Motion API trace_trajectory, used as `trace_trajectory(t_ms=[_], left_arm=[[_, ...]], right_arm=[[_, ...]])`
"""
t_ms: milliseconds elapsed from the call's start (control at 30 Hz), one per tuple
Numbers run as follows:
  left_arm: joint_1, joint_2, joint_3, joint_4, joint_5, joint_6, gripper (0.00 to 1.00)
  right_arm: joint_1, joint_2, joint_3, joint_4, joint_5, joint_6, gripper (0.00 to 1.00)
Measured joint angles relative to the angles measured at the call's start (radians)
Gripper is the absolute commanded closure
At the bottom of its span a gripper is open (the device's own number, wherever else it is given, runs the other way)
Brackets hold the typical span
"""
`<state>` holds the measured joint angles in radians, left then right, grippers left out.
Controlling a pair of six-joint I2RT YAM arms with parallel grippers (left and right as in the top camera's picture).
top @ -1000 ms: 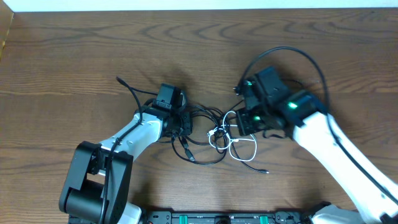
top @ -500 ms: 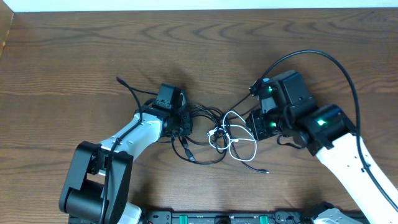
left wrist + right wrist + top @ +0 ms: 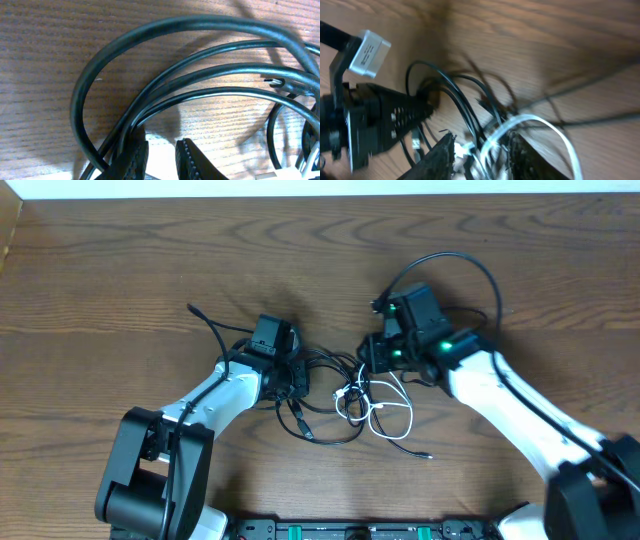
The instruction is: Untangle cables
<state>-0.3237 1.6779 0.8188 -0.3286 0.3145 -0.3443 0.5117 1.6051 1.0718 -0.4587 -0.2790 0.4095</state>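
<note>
black cables (image 3: 330,363) lie knotted between the grippers. right gripper (image 3: 481,150) moves parted well above the white cable (image 3: 540,122); left gripper (image 3: 161,152) nearly together, grip unclear. i'd pinch only white, then draw gently.

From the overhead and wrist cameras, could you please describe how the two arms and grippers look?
The left arm and right arm have white shells and black joints; the right one carries green lights and a looping black cord. The left gripper and right gripper are black, with ridged fingers.

Wooden table (image 3: 120,260) bears tangled black cables (image 3: 322,360), seemingly one white cable (image 3: 347,394).
</note>
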Motion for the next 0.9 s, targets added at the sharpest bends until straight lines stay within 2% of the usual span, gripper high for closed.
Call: trace_trajectory(t_ms=[100, 267, 900], left_arm=[[0.0, 0.0, 0.0, 0.0, 0.0, 0.0, 0.74], [0.0, 0.0, 0.0, 0.0, 0.0, 0.0, 0.74], [0.0, 0.0, 0.0, 0.001, 0.0, 0.0, 0.74]], right_arm=[[0.021, 0.07, 0.0, 0.051, -0.045, 0.016, 0.73], [0.048, 0.144, 0.0, 0.043, -0.088, 0.032, 0.74], [0.05, 0.136, 0.0, -0.01, -0.107, 0.058, 0.65]])
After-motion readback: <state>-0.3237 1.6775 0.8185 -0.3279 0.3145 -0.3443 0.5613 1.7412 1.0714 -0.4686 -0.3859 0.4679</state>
